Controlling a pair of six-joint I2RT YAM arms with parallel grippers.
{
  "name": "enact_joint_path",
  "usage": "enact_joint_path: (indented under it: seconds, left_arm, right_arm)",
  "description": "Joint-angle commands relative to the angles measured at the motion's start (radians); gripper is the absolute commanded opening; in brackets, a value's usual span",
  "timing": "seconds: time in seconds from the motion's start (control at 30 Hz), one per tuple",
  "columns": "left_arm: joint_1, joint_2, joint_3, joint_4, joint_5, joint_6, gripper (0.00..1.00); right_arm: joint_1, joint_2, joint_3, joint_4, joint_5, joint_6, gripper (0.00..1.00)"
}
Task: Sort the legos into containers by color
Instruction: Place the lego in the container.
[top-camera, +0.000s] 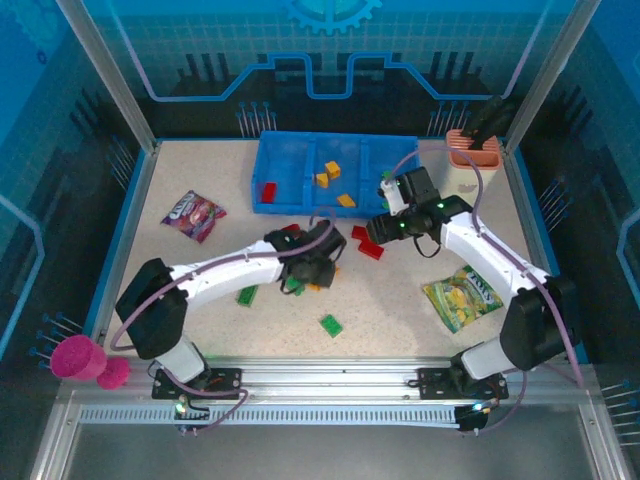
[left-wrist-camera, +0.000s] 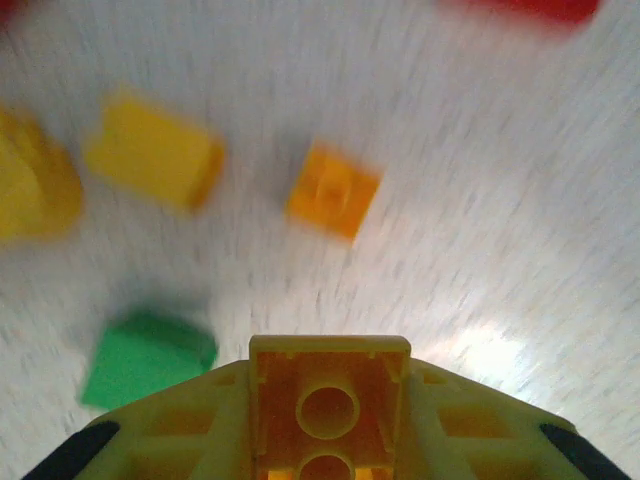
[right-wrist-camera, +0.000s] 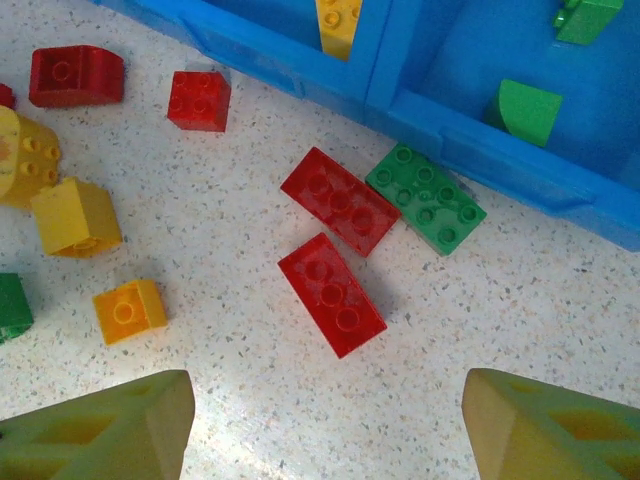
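The left hand (left-wrist-camera: 329, 432) is shut tight on a yellow brick (left-wrist-camera: 329, 395), at the bottom middle of the left wrist view. The brick's hollow underside faces the camera. It shows two round holes, one above the other, so its long side seems to run up and down the frame. The bottom edge cuts it off, so I can't be sure. Past it, on the worktop (left-wrist-camera: 480, 230), lie blurry loose bricks: an orange one (left-wrist-camera: 333, 190) in the middle, a yellow block (left-wrist-camera: 152, 150) at the upper left and a green one (left-wrist-camera: 147, 358) at the lower left.

I think the step now is to carry the yellow brick to the blue bin (top-camera: 300, 208), at the top middle of the top view. Its middle box (top-camera: 350, 155) has orange-yellow bricks, the left box (top-camera: 285, 160) has a red one and the right box (top-camera: 380, 155) has green.

To do it well, lift straight up first to clear the pile. Go over the bin's near wall and stop above the middle box. Let go low, so the brick doesn't bounce out.

The right hand (right-wrist-camera: 325, 440) is wide open and holds nothing. Just above it in the right wrist view lie two long red bricks (right-wrist-camera: 338, 200) (right-wrist-camera: 332, 294), both slanting from upper left to lower right. A flat green brick (right-wrist-camera: 425, 197) touches the upper red one, just beside the bin wall.
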Motion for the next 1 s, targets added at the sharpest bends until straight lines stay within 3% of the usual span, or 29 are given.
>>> enact_joint_path:
  seconds: [0.0, 0.33, 0.57, 0.73, 0.87, 0.97]
  left_arm:
    - [0.053, 0.039, 0.144, 0.011, -0.075, 0.13, 0.32]
    - [0.216, 0.406, 0.547, 0.164, -0.166, 0.318, 0.32]
    - [0.3, 0.666, 0.812, 0.174, -0.145, 0.327, 0.32]
    - [0.321, 0.762, 0.926, 0.15, -0.128, 0.339, 0.33]
    - [0.33, 0.79, 0.977, 0.125, -0.094, 0.342, 0.39]
    - [0.33, 0.785, 1.003, 0.1, -0.069, 0.343, 0.53]
  right_arm:
    - [-0.014, -0.067, -0.047, -0.011, -0.008, 0.024, 0.73]
    - [-0.015, -0.243, -0.204, -0.045, -0.029, 0.128, 0.74]
    - [-0.012, -0.269, -0.258, -0.044, -0.046, 0.166, 0.74]
    - [-0.012, -0.272, -0.277, -0.045, -0.038, 0.167, 0.74]
    - [-0.011, -0.253, -0.283, -0.034, -0.049, 0.137, 0.75]
    - [-0.012, -0.211, -0.282, -0.01, -0.06, 0.095, 0.76]
